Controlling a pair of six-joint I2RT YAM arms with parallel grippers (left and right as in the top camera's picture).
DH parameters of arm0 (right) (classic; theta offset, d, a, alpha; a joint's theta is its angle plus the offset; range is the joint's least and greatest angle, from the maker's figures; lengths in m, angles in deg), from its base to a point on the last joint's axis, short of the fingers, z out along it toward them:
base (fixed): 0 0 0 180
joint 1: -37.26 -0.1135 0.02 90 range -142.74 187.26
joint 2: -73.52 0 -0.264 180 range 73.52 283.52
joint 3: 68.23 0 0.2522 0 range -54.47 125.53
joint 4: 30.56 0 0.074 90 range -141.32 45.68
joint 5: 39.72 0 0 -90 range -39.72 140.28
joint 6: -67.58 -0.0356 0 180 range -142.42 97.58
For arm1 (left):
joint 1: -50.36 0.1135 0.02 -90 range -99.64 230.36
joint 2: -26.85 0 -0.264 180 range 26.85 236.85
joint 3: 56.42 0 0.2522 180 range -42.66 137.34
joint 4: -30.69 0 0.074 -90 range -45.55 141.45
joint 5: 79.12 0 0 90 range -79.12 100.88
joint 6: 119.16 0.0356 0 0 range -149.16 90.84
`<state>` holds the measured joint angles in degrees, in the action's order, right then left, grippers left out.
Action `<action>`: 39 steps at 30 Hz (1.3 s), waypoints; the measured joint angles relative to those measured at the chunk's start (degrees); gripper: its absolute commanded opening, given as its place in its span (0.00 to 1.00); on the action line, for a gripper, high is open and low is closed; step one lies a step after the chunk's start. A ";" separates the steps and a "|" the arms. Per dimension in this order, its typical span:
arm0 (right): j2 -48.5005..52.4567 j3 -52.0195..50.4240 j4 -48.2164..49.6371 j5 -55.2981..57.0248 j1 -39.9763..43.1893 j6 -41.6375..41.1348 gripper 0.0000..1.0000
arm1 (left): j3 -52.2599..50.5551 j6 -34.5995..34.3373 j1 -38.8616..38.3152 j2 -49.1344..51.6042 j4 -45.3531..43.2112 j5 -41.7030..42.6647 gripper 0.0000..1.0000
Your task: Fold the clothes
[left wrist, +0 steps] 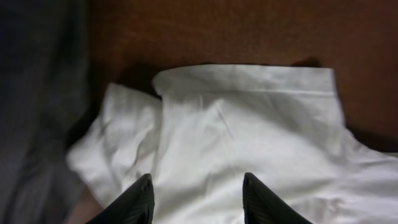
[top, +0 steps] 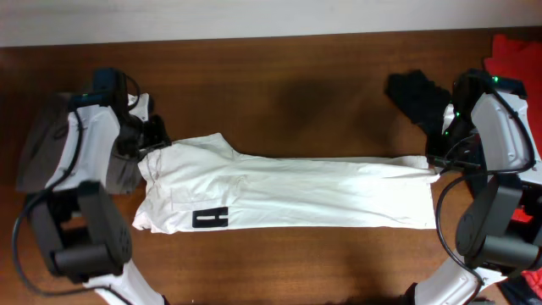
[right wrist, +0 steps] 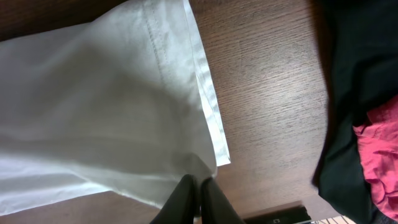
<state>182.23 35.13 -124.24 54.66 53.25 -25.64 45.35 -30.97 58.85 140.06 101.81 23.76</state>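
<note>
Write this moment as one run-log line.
white trousers: laid flat | left fingers: open over waistband | right fingers: shut on hem

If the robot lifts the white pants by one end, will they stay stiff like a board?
Probably not. The white pants look thin and wrinkled, so they would likely droop and sag. The right gripper pinches just a corner, so they seem light.

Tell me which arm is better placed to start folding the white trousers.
Right, probably. The right tool is closed on the hem corner of the white trousers, ready to carry it over. The left tool hangs open above the waistband, gripping nothing.
</note>
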 measured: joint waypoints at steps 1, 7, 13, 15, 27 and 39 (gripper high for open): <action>0.00 0.00 0.00 0.11 0.00 -0.07 0.10 | 0.00 0.50 0.00 1.29 -0.22 0.39 0.44; 0.00 0.00 0.00 0.33 0.00 0.00 0.10 | -0.07 2.32 0.00 5.07 -0.48 1.29 0.42; 0.00 0.00 0.02 0.35 0.00 -0.02 0.11 | -0.07 2.93 0.00 5.09 -1.29 1.22 0.41; 0.00 0.00 0.00 0.33 0.00 -0.02 0.11 | -0.07 2.95 0.00 5.09 -1.27 0.68 0.41; 0.00 0.00 0.22 0.35 0.00 0.00 0.11 | -0.22 3.15 0.00 5.57 -1.49 -2.58 0.41; 0.00 0.00 0.22 0.35 0.00 -0.04 0.12 | -0.52 3.56 -1.62 7.34 -2.14 -0.85 0.20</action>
<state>182.23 35.13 -124.02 55.01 53.25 -25.69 44.82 -27.40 57.24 147.40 99.67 22.91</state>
